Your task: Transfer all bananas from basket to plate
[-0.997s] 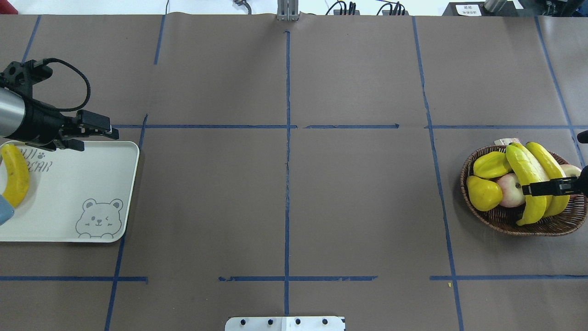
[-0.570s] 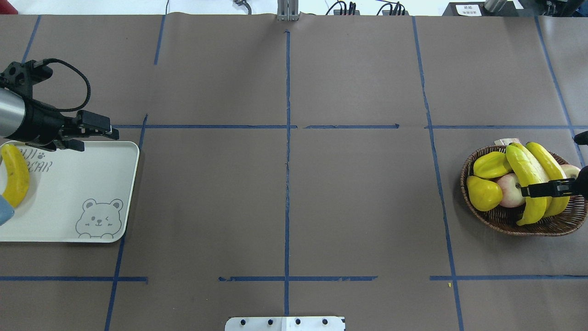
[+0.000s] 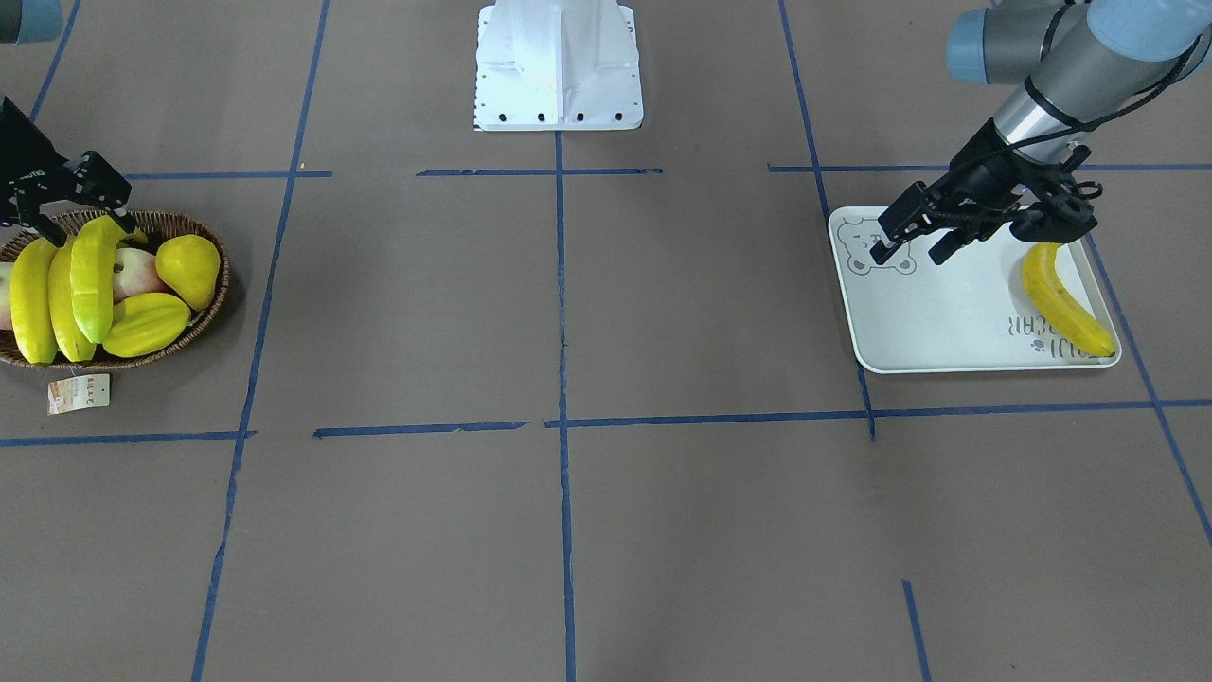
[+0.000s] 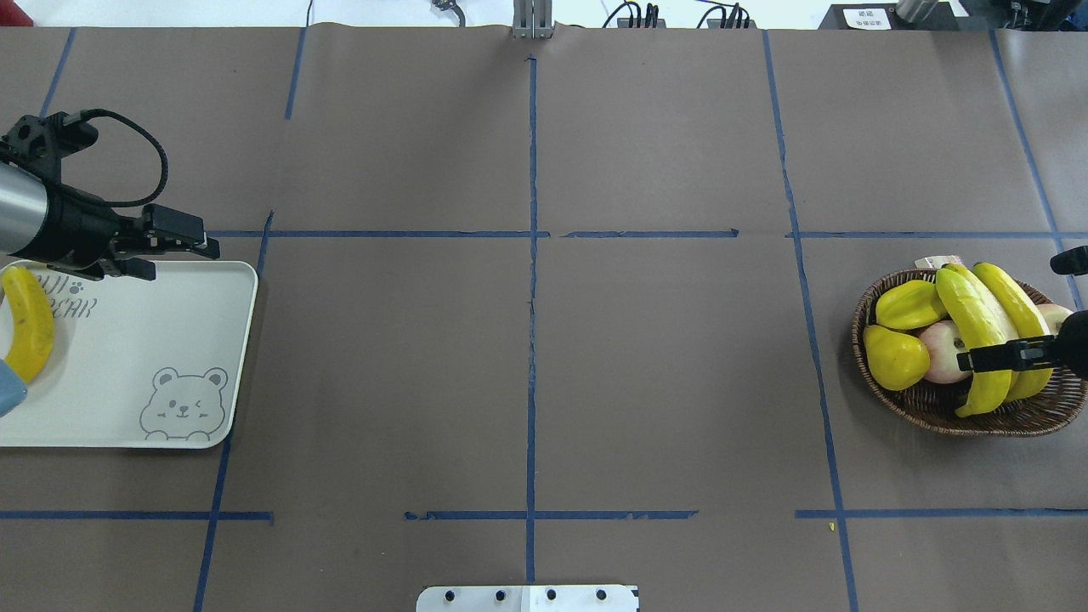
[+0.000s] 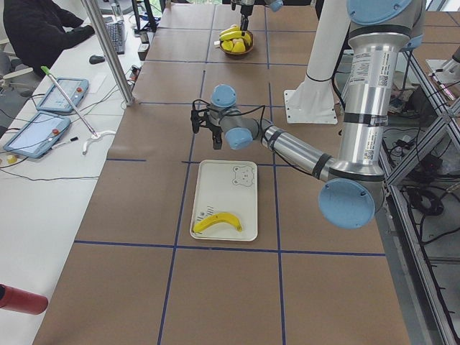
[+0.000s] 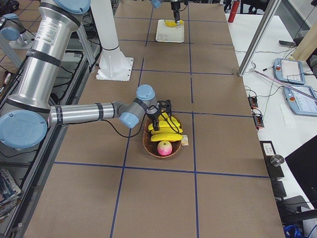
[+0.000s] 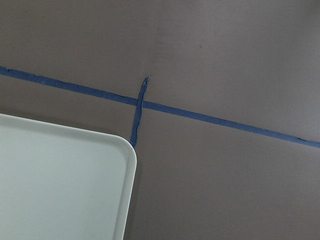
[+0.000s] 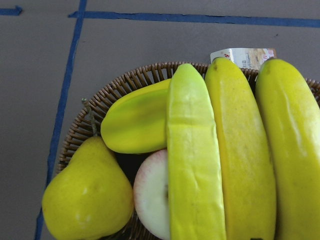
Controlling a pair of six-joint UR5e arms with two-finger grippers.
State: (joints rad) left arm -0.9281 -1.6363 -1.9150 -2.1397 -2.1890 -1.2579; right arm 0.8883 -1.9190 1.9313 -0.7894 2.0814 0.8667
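Three glossy yellow bananas (image 4: pixel 1007 297) lie side by side across the dark wicker basket (image 4: pixel 926 408) at the desk's right end — one paler and greenish. A fourth, more orange banana (image 4: pixel 30 327) lies flat on the pale bear-printed plate (image 4: pixel 127 357) — along its left edge.

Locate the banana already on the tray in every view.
Front-facing: banana at the right end of the tray, by the lettering.
Overhead: far left edge.
Exterior left: tray's near end.
Exterior right: top, far off and small.
Left wrist: not in it.
Right wrist: not in it.
Landmark: printed bear at the tray's opposite end.
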